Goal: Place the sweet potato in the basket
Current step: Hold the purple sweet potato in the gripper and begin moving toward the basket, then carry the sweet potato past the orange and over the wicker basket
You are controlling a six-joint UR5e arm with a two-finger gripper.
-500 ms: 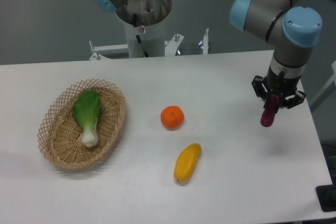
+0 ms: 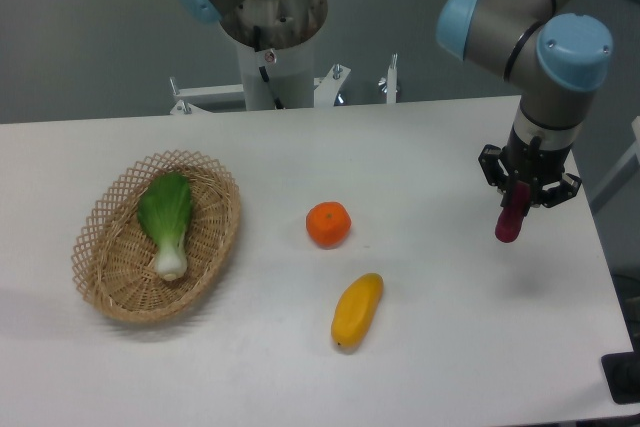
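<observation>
My gripper point(image 2: 522, 191) is at the right side of the table, shut on the sweet potato point(image 2: 510, 220), a small dark reddish-purple tuber that hangs down from the fingers, lifted above the tabletop. The basket point(image 2: 115, 282) is a shallow tan wicker oval at the far left of the table, well away from the gripper. A green and white bok choy point(image 2: 168, 219) lies inside it.
A round orange point(image 2: 328, 224) sits mid-table. A yellow-orange oblong fruit point(image 2: 357, 310) lies in front of it. Both are between the gripper and the basket. The robot base point(image 2: 270, 27) stands behind the table's far edge.
The gripper with the sweet potato has not moved. Nothing else has moved either.
</observation>
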